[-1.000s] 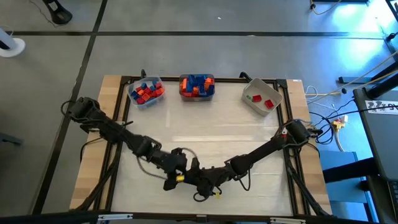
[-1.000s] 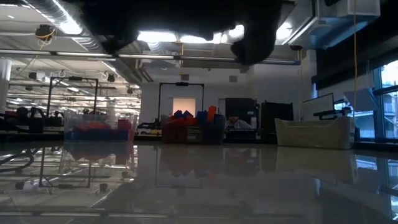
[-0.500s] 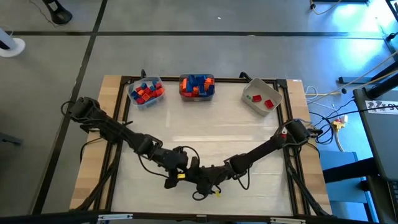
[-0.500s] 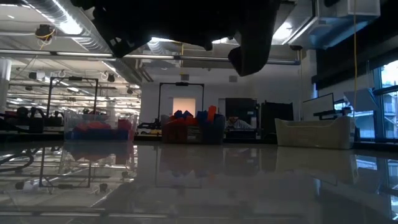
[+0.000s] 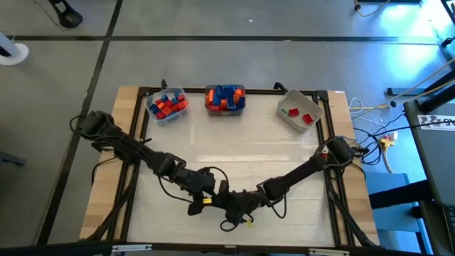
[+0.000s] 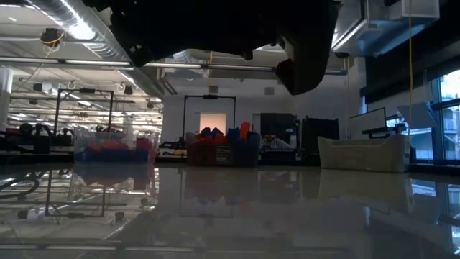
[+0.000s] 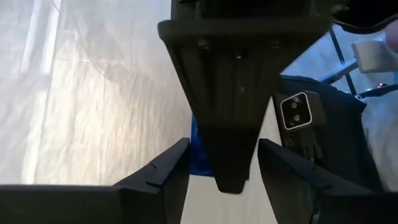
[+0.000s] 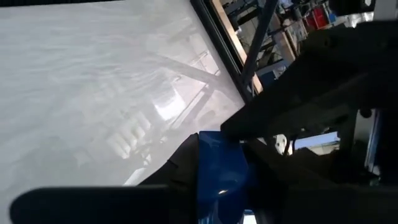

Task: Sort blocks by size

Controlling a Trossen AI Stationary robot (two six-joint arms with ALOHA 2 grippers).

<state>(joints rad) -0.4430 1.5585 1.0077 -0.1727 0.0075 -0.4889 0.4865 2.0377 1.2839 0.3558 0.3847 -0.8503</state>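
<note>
Blue block [image 8: 219,163] sits pinched in right gripper [image 5: 226,204] at near table [image 5: 298,153] edge, w/ left gripper [image 5: 211,197] alongside, fingers apart; we judge a mistimed handover could drop it.

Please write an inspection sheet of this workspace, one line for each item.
Surface: pale table top, glossy, middle bare.
Job's things: blocks in three bins along the far edge; one blue block between the right gripper's fingers.
Clutter: nothing seen.
Grippers: left gripper and right gripper meet at the near middle, raised above the table; the left fingers flank the right gripper.
Cables: loose wires beside the right edge.
Surroundings: lab room, concrete floor.
</note>
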